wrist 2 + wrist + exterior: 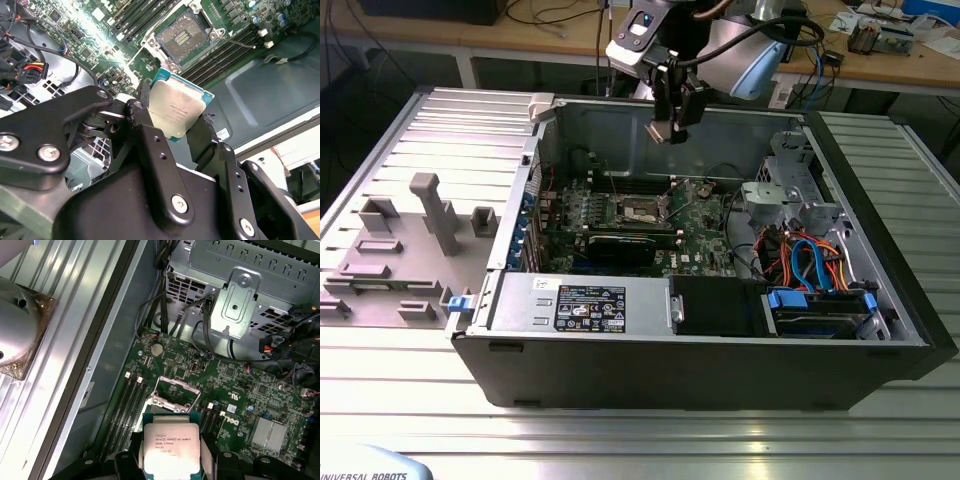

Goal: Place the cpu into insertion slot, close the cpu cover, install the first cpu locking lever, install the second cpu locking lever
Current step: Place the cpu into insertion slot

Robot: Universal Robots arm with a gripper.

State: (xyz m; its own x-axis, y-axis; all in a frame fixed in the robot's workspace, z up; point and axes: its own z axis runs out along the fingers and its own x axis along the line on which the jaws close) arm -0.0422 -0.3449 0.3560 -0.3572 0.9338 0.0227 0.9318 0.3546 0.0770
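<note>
Evidently to spare its contacts, the gripper (667, 126) clamps the cpu (663, 133) by 2 edges at the exterior view's upper centre.

chip (171, 450) pinched in gripper (670, 125), up above socket (640, 210), apart from it | socket on board inside case (670, 370) | card (625, 245) just near of socket | power box (580, 300) along near wall | drive cage (785, 190) at exterior view's right | tray (400, 250) at exterior view's left of case
</note>
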